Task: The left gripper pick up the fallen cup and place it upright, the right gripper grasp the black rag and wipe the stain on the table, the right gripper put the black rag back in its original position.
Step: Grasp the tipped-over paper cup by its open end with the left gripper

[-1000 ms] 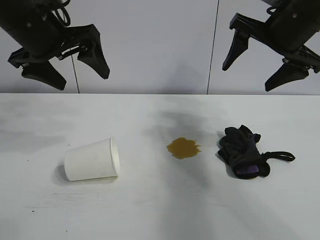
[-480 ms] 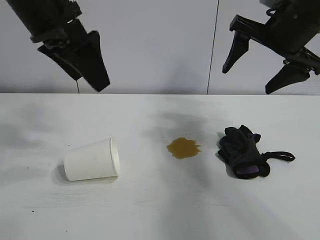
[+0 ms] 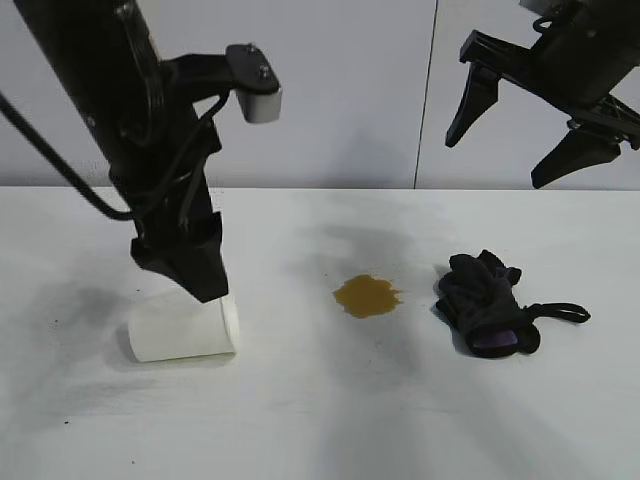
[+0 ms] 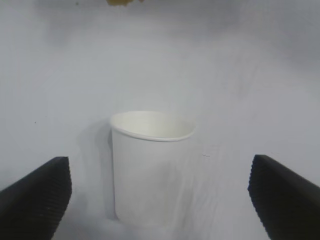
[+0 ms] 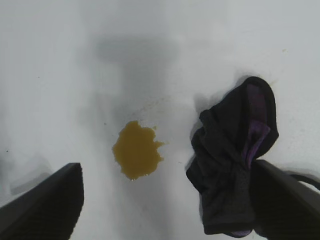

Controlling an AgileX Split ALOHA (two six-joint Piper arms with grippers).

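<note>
The white paper cup (image 3: 180, 330) lies on its side on the white table (image 3: 330, 420), rim toward the middle. My left gripper (image 3: 197, 272) has come down right over it, fingers pointing at the table. In the left wrist view the cup (image 4: 150, 170) lies between the wide-open fingers (image 4: 35, 195) without touching either. The brownish-yellow stain (image 3: 367, 295) is in the table's middle, with the bunched black rag (image 3: 487, 303) just to its right. My right gripper (image 3: 497, 155) hangs open high above the rag. The right wrist view shows the stain (image 5: 136, 150) and rag (image 5: 235, 165) below.
A pale wall with a vertical seam (image 3: 427, 100) stands behind the table. The rag's thin cord loop (image 3: 560, 312) trails to the right. Grey shadows fall on the tabletop around the stain.
The left arm has dropped from the upper left down onto the cup and turned its gripper toward the table. The right arm, cup, stain and rag have stayed put.
</note>
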